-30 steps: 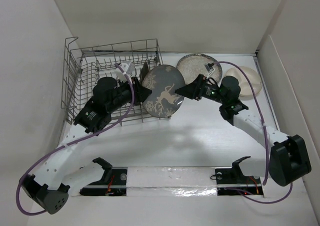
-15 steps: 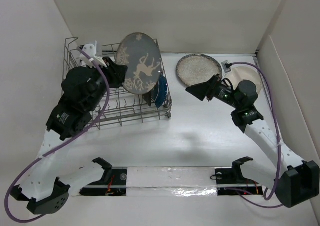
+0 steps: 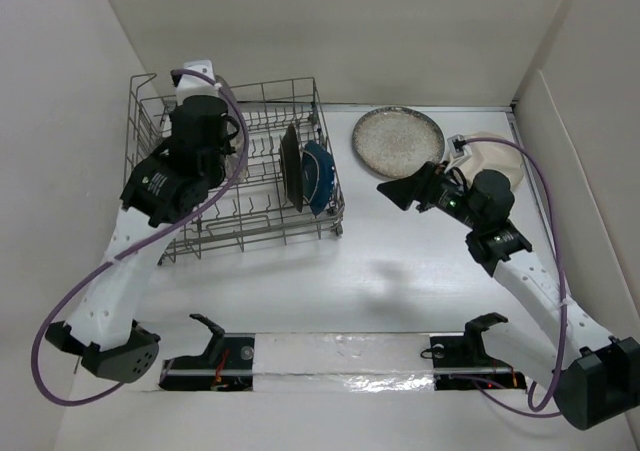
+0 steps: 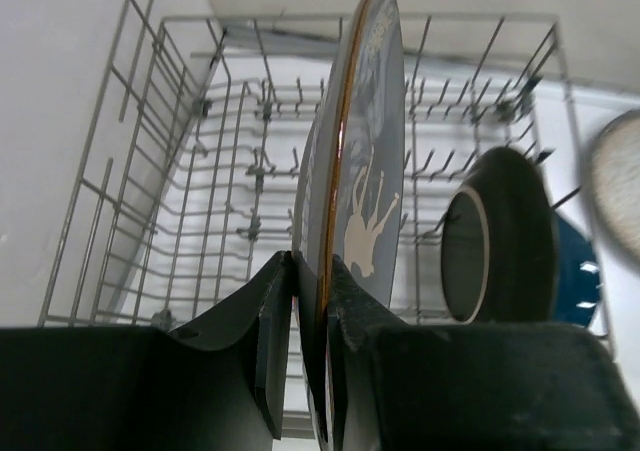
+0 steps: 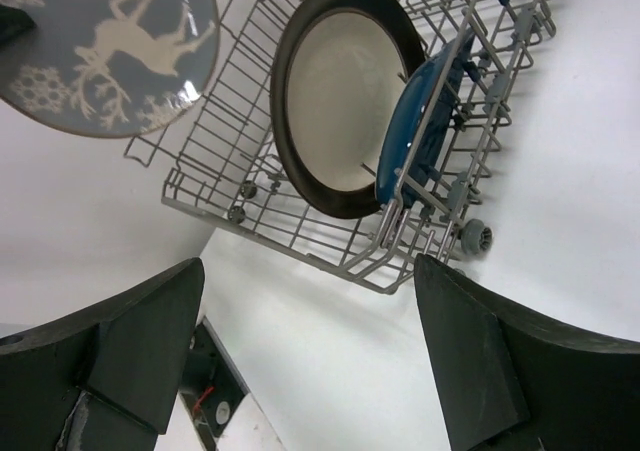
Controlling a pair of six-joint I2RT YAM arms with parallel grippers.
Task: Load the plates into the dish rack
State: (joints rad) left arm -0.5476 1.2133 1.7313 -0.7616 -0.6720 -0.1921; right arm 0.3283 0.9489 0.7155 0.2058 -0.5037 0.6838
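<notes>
Grey stoneware bearing a pale stag figure, the grey plate (image 4: 375, 171) stood on edge in the left gripper (image 4: 310, 271), which was clamped on its rim, jaws tight against both faces. It hung over the middle of the dish rack (image 3: 240, 186). The fingers (image 4: 270, 351) hid its lower rim, so whether it met the tines could not be told.

Just to its right the cream plate with the dark brown rim (image 4: 500, 236) stood upright in the tines. The dark teal-blue plate (image 4: 582, 271) stood beyond that, by the rack's right wall. Unfilled rows of tines ran from the held plate's left face to the tall left wall.

The right gripper (image 5: 308, 271) hovered spread wide, grasping nothing, over the table (image 3: 400, 261) near the rack's right side. Behind it the speckled beige plate (image 3: 398, 139) lay flat, and the cream divided plate (image 3: 500, 156) lay partly hidden by the right arm.
</notes>
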